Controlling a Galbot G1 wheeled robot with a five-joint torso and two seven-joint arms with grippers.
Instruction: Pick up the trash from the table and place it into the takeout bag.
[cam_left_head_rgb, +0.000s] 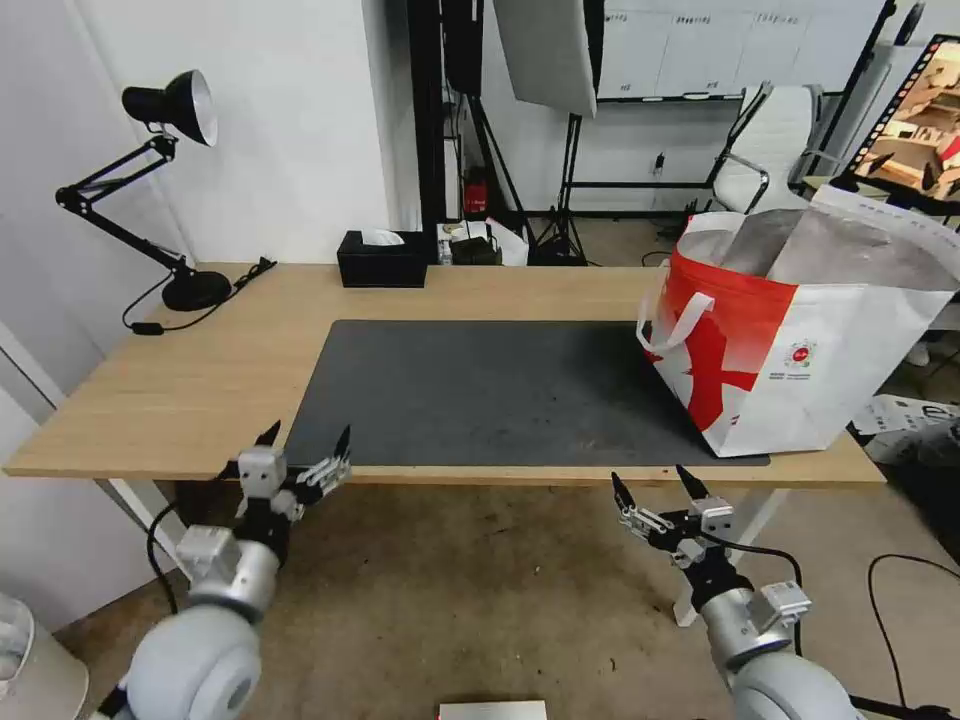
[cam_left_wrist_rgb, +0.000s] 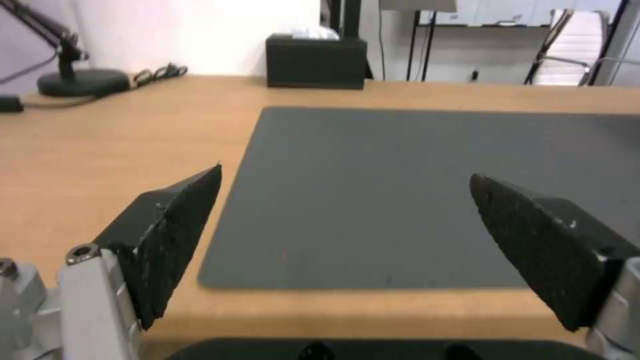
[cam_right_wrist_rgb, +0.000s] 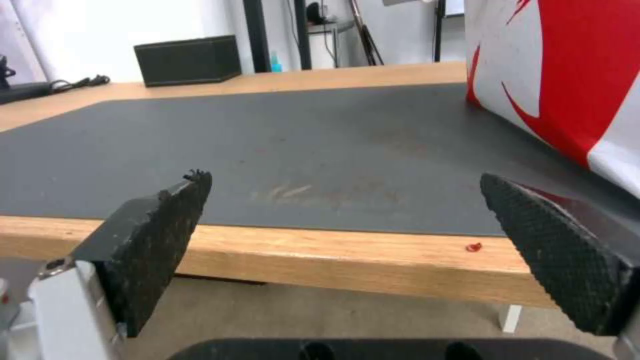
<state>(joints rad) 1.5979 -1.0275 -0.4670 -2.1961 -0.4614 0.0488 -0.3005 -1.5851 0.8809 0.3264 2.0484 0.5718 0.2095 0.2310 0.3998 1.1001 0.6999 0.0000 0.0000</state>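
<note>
The takeout bag (cam_left_head_rgb: 790, 350), red and white with a foil lining and white strap handles, stands open on the right end of the table (cam_left_head_rgb: 200, 370), partly on the dark grey mat (cam_left_head_rgb: 480, 390). The trash is out of view. A tiny red speck (cam_right_wrist_rgb: 473, 246) lies on the wood at the table's front edge. My left gripper (cam_left_head_rgb: 307, 436) hovers open at the front edge by the mat's near left corner, holding nothing. My right gripper (cam_left_head_rgb: 650, 478) is open just below and in front of the edge, left of the bag (cam_right_wrist_rgb: 560, 75).
A black tissue box (cam_left_head_rgb: 382, 260) sits at the table's back edge. A black desk lamp (cam_left_head_rgb: 195, 290) with its cable stands at the back left corner. Behind the table are light stands and a white office chair (cam_left_head_rgb: 770, 150).
</note>
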